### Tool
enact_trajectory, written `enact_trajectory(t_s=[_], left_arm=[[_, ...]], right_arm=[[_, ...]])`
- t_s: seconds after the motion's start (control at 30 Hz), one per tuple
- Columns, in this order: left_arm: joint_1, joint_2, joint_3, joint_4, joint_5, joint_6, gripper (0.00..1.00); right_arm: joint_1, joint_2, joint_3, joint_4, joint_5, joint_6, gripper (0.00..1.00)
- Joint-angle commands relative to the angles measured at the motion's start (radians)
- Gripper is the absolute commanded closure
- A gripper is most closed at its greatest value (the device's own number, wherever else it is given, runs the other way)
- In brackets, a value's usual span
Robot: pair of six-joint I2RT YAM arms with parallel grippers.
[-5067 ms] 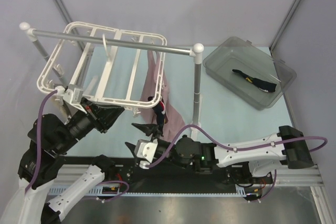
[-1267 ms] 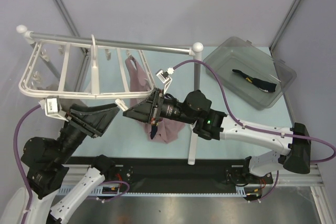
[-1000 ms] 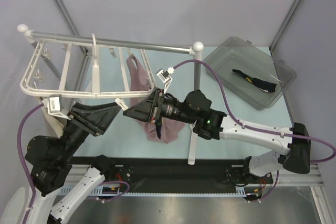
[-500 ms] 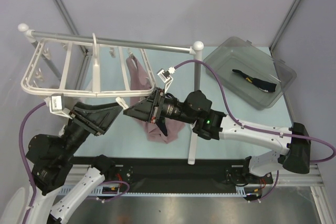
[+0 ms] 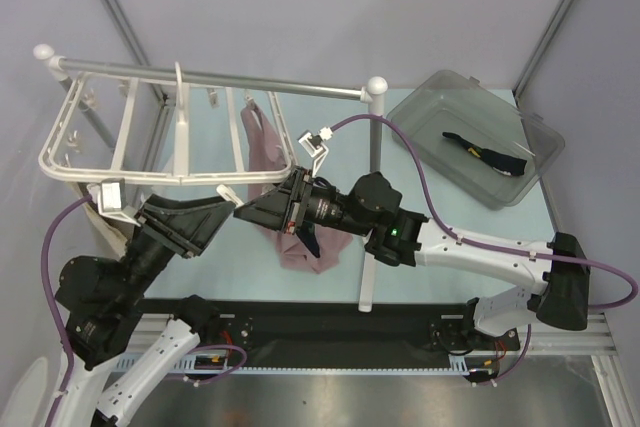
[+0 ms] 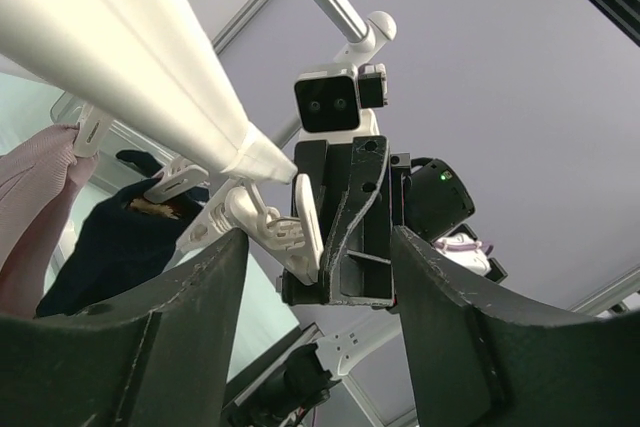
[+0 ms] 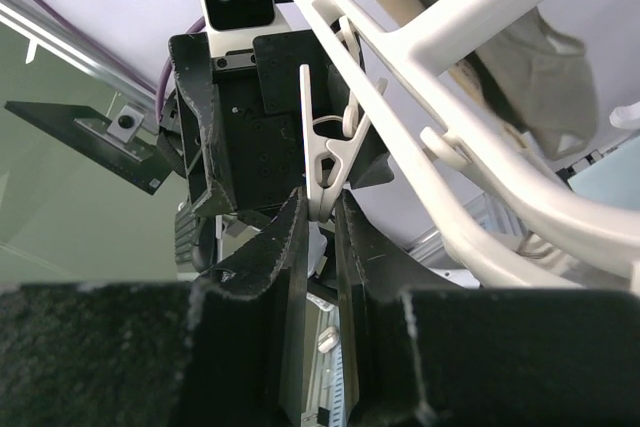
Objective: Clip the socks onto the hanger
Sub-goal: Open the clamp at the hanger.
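Note:
The white hanger (image 5: 150,119) hangs tilted from the silver rail. My right gripper (image 5: 242,213) is shut on the tail of a white clip (image 7: 318,147) at the hanger's near right corner; in the left wrist view that clip (image 6: 270,227) sits pinched between the right fingers. My left gripper (image 5: 222,209) faces it, open, with its fingertips either side of the clip and not touching it (image 6: 320,277). One dark sock (image 5: 308,239) dangles under the right wrist beside the pink cloth (image 5: 262,137); what holds it is hidden. A second sock (image 5: 485,154) lies in the bin.
The silver rail (image 5: 270,86) with white knobs crosses above the hanger, its right post (image 5: 372,187) just behind the right arm. A clear grey bin (image 5: 420,117) stands at the back right. A beige cloth (image 7: 530,67) hangs beyond the hanger bars.
The left arm has crept up, its jaws much wider. The dangling sock has swung slightly right. The right gripper keeps its pinch on the clip.

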Motion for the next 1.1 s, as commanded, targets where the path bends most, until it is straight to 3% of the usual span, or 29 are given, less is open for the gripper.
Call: enact_trajectory(t_s=[0.0,0.37,0.5,0.63,0.8,1.0,1.07], left_arm=[[-0.004,0.026,-0.011,0.031,-0.025,-0.034,0.37],[-0.004,0.029,-0.016,0.033,-0.046,-0.026,0.49],[-0.004,0.029,-0.013,0.031,-0.054,-0.024,0.48],[-0.004,0.030,-0.013,0.019,-0.076,-0.023,0.40],[-0.004,0.032,-0.020,0.024,-0.089,-0.029,0.43],[-0.004,0.046,-0.011,-0.003,-0.119,-0.015,0.61],[-0.004,0.052,-0.007,-0.012,-0.119,-0.006,0.78]], right_arm=[[0.012,-0.004,0.001,0.090,-0.073,0.047,1.00],[0.010,-0.014,-0.010,0.088,-0.074,0.045,1.00],[0.010,-0.009,-0.010,0.099,-0.081,0.048,1.00],[0.010,-0.007,-0.015,0.107,-0.082,0.050,1.00],[0.009,-0.003,-0.013,0.108,-0.079,0.045,1.00],[0.007,0.010,-0.008,0.111,-0.082,0.047,1.00],[0.007,0.011,-0.008,0.111,-0.084,0.045,1.00]])
